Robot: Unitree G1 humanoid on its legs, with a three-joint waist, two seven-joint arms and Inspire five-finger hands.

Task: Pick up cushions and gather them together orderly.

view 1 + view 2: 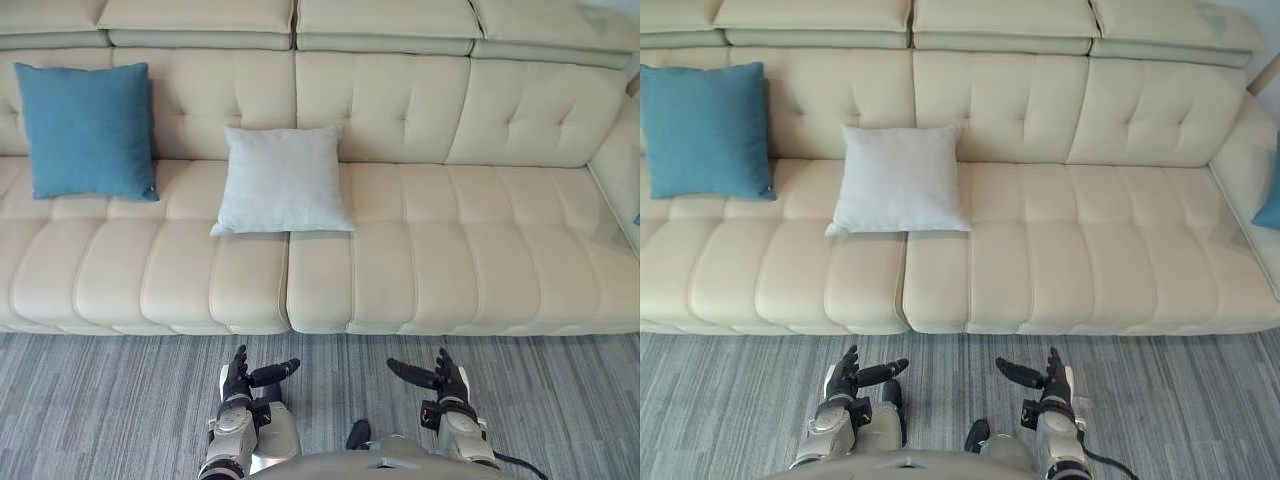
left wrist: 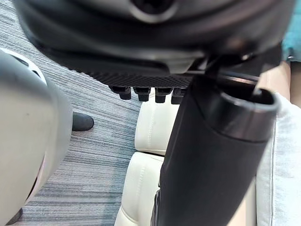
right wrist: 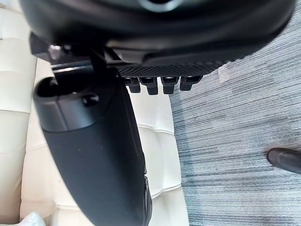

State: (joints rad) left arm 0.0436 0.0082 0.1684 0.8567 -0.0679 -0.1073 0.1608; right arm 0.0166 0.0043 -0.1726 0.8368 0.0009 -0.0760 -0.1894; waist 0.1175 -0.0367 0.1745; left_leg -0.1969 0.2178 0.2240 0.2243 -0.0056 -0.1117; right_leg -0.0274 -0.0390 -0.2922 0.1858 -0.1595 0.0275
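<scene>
Cushions lean on the cream sofa (image 1: 450,250), faces turned to the front. Blue cushion (image 1: 88,130) stands near the sofa's left end, propped against the backrest, its lower edge on the seat. Pale grey cushion (image 1: 283,180) sits near the middle, tipped back against the backrest and well apart from the blue one. Both are square with edges roughly level, so neither has a clear long axis. At the sofa's right end, a sliver of another blue cushion (image 1: 1270,195) shows.

Left hand (image 1: 238,378) and right hand (image 1: 450,380) hover over the grey carpet (image 1: 100,400) in front of the sofa. Fingers are straight and apart, thumbs point inward toward each other, and neither hand holds or touches anything.
</scene>
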